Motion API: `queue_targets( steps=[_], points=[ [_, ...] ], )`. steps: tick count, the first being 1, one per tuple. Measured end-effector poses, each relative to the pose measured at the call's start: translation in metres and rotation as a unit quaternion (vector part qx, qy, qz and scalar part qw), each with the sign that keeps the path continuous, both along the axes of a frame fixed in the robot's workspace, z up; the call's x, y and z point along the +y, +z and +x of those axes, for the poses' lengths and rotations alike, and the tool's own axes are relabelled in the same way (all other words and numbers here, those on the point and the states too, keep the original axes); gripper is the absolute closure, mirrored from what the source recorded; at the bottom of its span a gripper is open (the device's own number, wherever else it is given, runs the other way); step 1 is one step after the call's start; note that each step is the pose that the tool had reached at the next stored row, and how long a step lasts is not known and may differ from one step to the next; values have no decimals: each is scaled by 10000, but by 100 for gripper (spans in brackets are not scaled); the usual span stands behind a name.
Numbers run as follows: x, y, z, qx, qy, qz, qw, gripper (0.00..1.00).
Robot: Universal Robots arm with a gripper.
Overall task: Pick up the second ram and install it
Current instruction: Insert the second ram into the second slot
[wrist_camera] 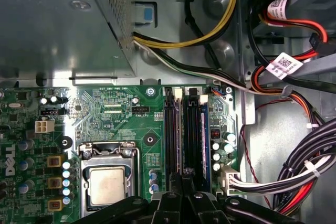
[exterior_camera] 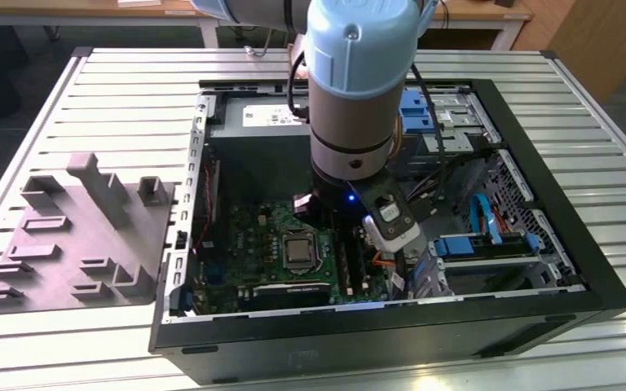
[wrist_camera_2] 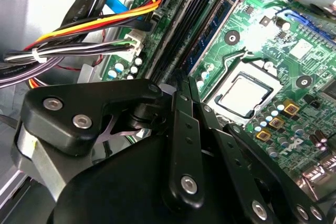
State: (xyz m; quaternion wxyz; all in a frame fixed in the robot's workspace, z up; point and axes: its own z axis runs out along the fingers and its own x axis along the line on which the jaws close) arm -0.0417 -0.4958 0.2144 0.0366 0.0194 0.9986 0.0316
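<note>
A blue ram stick [wrist_camera: 203, 129] [wrist_camera_2: 212, 30] stands on edge, seated in the motherboard's [wrist_camera: 105, 108] outermost long slot, beside the black slots [wrist_camera: 169, 129]. I cannot tell whether it is the second ram. My gripper [wrist_camera: 184, 176] [wrist_camera_2: 181, 81] hangs low over the near end of this slot row, its black fingers [wrist_camera_2: 185, 129] pressed together with nothing visible between them. In the exterior view the arm's wrist [exterior_camera: 351, 147] reaches down into the open computer case [exterior_camera: 400, 318], over the green motherboard [exterior_camera: 275, 236].
The processor socket [wrist_camera: 107, 184] [wrist_camera_2: 244, 93] lies beside the slots. The grey power-supply box [wrist_camera: 52, 24] and its cable bundles [wrist_camera: 294, 182] [wrist_camera_2: 79, 35] crowd the slots' other sides. Blue drive brackets [exterior_camera: 482, 244] sit in the case. A grey parts fixture [exterior_camera: 74, 236] lies on the table at the exterior view's left.
</note>
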Motion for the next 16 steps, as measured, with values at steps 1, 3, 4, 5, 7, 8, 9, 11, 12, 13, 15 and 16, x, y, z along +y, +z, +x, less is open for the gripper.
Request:
queue_targets(
  steps=[1, 3, 4, 5, 7, 8, 9, 11, 12, 13, 15, 16],
  points=[
    [0, -1, 0, 0, 0, 0, 10000, 89],
    [0, -3, 0, 0, 0, 1, 10000, 89],
    [0, -3, 0, 0, 0, 2, 10000, 89],
    [0, -3, 0, 0, 0, 1, 10000, 89],
    [0, -3, 0, 0, 0, 1, 10000, 89],
    [0, -6, 0, 0, 0, 2, 10000, 89],
    [0, -6, 0, 0, 0, 3, 10000, 89],
    [0, -6, 0, 0, 0, 3, 10000, 89],
    [1, -6, 0, 0, 0, 4, 10000, 89],
    [1, -6, 0, 0, 0, 4, 10000, 89],
    [1, -7, 0, 0, 0, 5, 10000, 89],
    [3, -12, 1, -3, 0, 13, 10000, 88]
  ],
)
